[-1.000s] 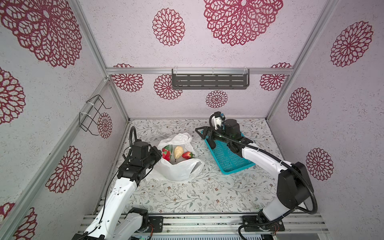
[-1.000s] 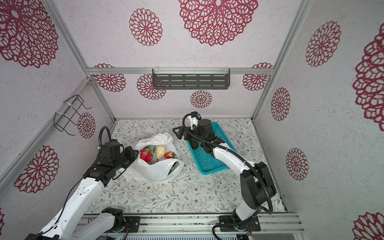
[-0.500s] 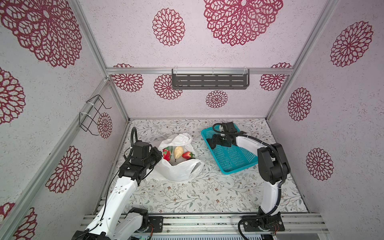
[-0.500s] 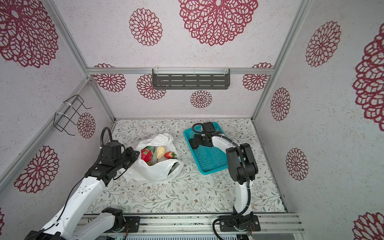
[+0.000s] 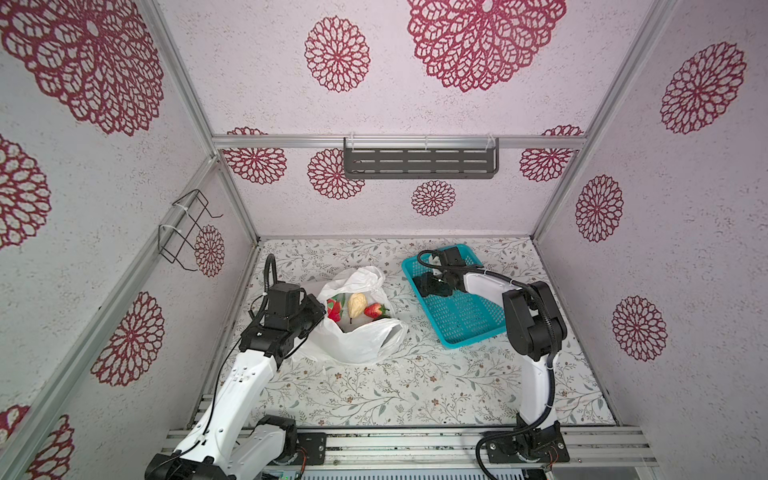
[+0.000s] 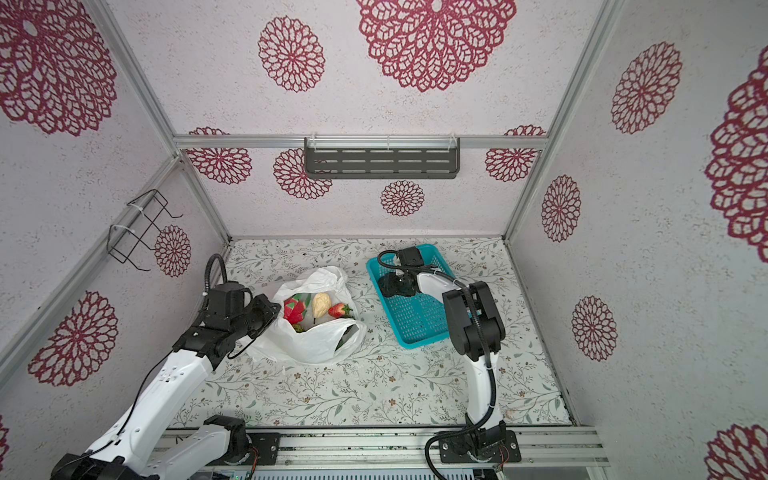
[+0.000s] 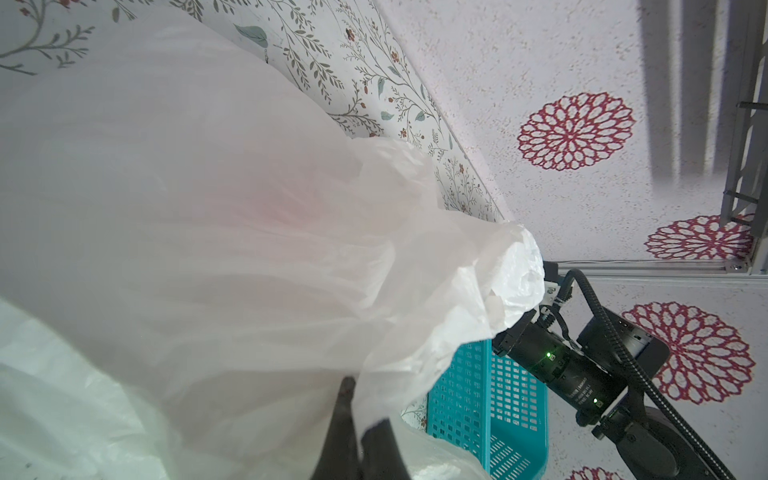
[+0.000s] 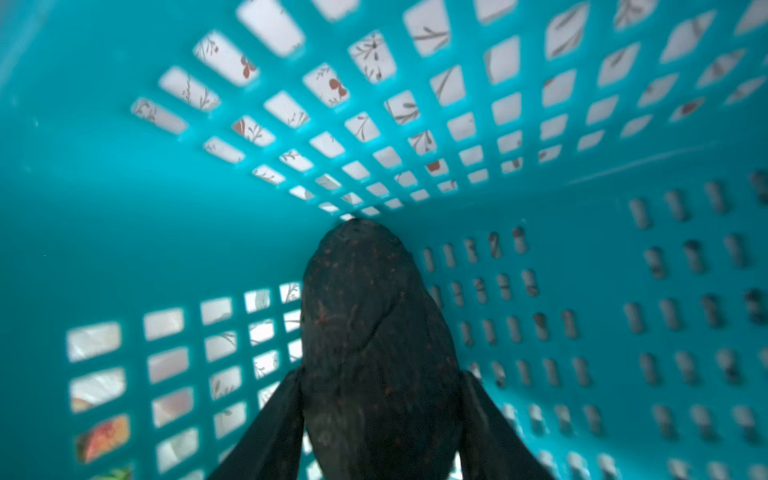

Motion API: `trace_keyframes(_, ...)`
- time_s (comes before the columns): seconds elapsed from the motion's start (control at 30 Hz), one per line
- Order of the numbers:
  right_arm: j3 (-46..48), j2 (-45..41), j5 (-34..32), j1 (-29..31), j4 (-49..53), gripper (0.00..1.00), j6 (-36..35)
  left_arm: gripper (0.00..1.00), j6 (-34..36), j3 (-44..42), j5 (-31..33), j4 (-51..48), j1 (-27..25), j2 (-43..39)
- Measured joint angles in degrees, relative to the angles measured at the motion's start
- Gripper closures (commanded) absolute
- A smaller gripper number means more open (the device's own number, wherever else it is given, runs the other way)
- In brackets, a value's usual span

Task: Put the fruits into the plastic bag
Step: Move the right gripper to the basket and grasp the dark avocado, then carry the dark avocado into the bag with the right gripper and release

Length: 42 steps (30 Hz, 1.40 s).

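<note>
The plastic bag (image 5: 353, 340) (image 6: 307, 345) lies open on the floral table, left of centre. Inside it show a red strawberry (image 5: 374, 310), a beige bumpy lump (image 5: 356, 303) and a red-and-green piece (image 5: 334, 309). My left gripper (image 5: 318, 309) (image 7: 361, 409) is shut on the bag's left rim and holds the mouth up. My right gripper (image 5: 428, 286) (image 8: 382, 374) reaches down into the far left corner of the teal basket (image 5: 453, 344). Its fingers press both sides of the dark avocado (image 8: 365, 299). In both top views the gripper mostly hides the avocado.
The basket's perforated walls (image 8: 104, 208) stand close around the right gripper. A dark slotted shelf (image 5: 419, 164) hangs on the back wall and a wire rack (image 5: 183, 232) on the left wall. The bag's far handle stands close to the basket (image 7: 486, 415).
My right arm has swung from beside the basket down into its far left corner, and its jaws have closed from wide open onto the avocado. The left gripper and bag have stayed put.
</note>
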<state>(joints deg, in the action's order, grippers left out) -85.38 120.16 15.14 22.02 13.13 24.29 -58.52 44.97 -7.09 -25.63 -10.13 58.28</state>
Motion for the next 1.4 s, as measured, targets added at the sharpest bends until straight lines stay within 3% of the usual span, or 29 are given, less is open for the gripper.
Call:
trace_keyframes(0.2,1.9,-1.4,-1.5,0.0,-1.6,0.73,0.1,1.0,0.0,0.0,0.0,0.0,0.0,0.3)
trace_keyframes(0.4,8.3,-12.3,-2.5,0.0,-1.5,0.73,-1.4,1.0,0.0,0.0,-0.3,0.1,0.0,1.1)
trace_keyframes(0.57,10.7,-24.7,3.9,1.3,-4.6,0.71,-3.5,1.0,0.1,0.0,-1.0,0.6,0.0,1.7)
trace_keyframes(0.67,9.9,-26.7,9.4,4.5,-5.2,0.69,-5.3,1.0,0.3,0.0,-1.3,1.0,0.0,1.9)
trace_keyframes(0.8,6.8,-22.6,14.1,11.5,-1.6,0.69,-9.2,1.0,0.5,0.0,-1.7,1.4,-0.1,2.1)
trace_keyframes(1.0,-1.6,-8.8,18.0,21.5,4.1,0.68,-11.9,1.0,1.1,0.0,-2.3,2.0,-1.1,2.1)
trace_keyframes(1.23,-18.4,6.4,15.4,23.5,4.3,0.64,-9.0,1.0,1.3,0.0,-2.4,2.2,-2.0,2.1)
trace_keyframes(1.3,-24.3,9.7,13.1,23.3,3.8,0.46,-7.6,1.0,1.3,0.0,-2.4,2.2,-2.1,2.1)
trace_keyframes(1.4,-28.4,11.6,9.5,23.3,1.8,0.3,-5.4,1.0,1.3,0.0,-2.4,2.2,-2.1,2.1)
